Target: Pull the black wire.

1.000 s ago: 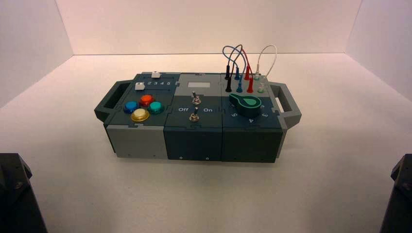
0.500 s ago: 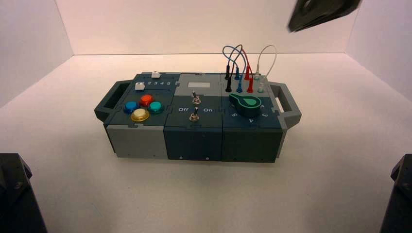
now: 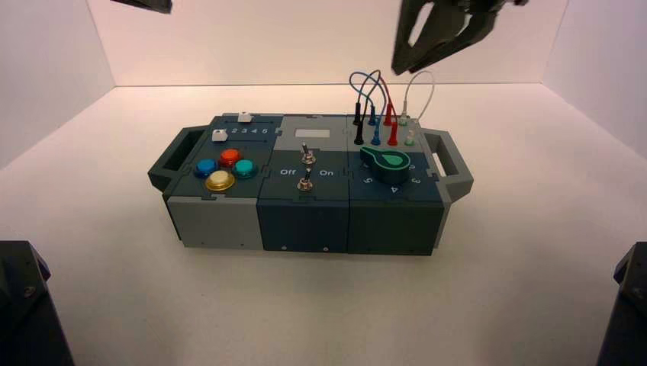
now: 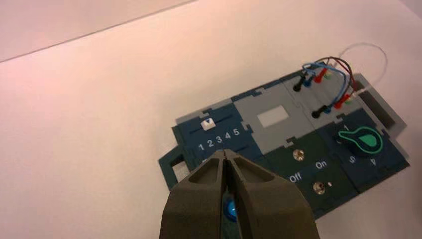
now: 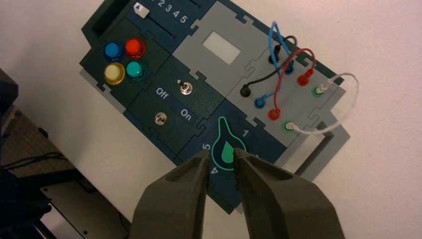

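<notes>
The black wire loops between two slim black plugs at the back right of the box, beside the blue, red and white wires. It also shows in the right wrist view and in the left wrist view. My right gripper hangs high above and behind the wires, open and empty; in its own view the jaws stand apart over the green knob. My left gripper is high at the back left, shut and empty.
The box carries four coloured buttons at the left, two toggle switches marked Off and On in the middle, and a numbered slider at the back. Grey handles stick out at both ends.
Both arms have come into the high view at the top. The right gripper has moved left and down to above the wires. The box and wires have not moved.
</notes>
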You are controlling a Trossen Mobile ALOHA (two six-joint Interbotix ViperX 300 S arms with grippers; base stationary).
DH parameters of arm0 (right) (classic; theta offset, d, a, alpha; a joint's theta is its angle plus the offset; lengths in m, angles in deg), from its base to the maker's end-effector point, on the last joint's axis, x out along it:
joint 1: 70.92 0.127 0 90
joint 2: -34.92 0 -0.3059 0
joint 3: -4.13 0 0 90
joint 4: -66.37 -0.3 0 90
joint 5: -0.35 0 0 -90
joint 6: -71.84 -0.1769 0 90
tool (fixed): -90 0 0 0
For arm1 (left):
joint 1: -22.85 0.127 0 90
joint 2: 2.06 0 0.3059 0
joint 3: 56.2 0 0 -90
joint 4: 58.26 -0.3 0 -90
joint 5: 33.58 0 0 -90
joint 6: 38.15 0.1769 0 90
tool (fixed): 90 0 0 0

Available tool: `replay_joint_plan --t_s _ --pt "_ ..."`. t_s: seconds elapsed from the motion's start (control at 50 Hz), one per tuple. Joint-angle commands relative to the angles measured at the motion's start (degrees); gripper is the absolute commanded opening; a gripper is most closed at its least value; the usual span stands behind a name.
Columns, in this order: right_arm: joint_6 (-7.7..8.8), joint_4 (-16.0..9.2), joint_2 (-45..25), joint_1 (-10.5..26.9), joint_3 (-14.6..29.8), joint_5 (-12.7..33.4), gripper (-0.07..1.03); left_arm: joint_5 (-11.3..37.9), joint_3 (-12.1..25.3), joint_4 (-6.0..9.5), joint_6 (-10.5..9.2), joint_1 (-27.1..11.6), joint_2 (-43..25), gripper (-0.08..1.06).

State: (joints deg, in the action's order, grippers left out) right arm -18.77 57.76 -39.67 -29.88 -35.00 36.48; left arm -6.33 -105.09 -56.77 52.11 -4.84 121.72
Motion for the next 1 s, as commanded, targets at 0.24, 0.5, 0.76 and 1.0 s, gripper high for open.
replay_joint_plan --t_s 0.24,0.5,0.76,1.0 --pt "0.09 -0.79 -8.88 2.02 5.45 -0.18 0.40 -0.26 2.64 0.18 0.26 -0.44 -2.20 -0.03" --pt "0.00 -0.44 -14.68 1.85 8.35 -0.70 0.45 -0.18 2.90 0.09 0.53 -0.44 -2.29 -0.03" --pt "0.00 0.09 -19.16 1.32 10.20 -1.76 0.45 0.00 2.90 0.09 0.62 -0.44 -1.85 -0.03" --pt "0.00 0.88 -20.57 -0.35 10.55 -2.20 0.45 0.00 2.90 0.00 0.62 -0.44 -1.49 -0.03"
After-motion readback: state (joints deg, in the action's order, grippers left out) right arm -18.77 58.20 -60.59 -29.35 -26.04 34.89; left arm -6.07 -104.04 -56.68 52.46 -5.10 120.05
